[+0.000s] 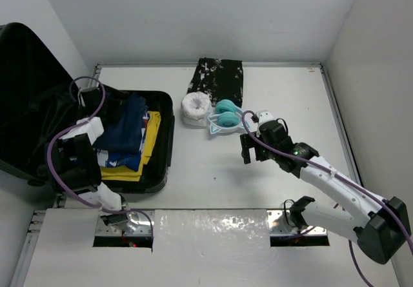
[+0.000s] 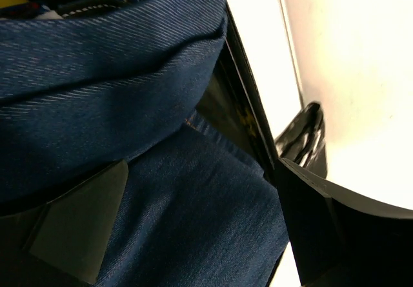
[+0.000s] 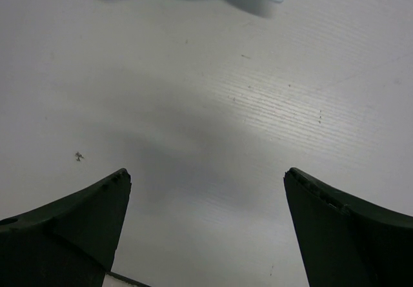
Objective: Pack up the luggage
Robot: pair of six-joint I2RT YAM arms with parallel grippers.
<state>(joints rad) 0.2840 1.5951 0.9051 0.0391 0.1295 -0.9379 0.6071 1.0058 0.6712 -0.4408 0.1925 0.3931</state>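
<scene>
Luggage [image 1: 166,146]: open at the left of the table [image 1: 213,184], lid [image 1: 26,93] tipped back, likely to keep the tub free for loading
Left gripper [image 2: 201,164]: spread wide over blue denim [image 2: 129,74] inside the case, gripping nothing
Right gripper [image 3: 206,174]: spread, empty, above bare table, probably lining up the next pick
Outside: three items, one white roll [image 1: 195,108], one pair of teal headphones [image 1: 226,116], one black patterned cloth [image 1: 219,80]

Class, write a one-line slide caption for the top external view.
Left gripper over blue clothing in the open luggage; open right gripper above the table near teal items.
</scene>
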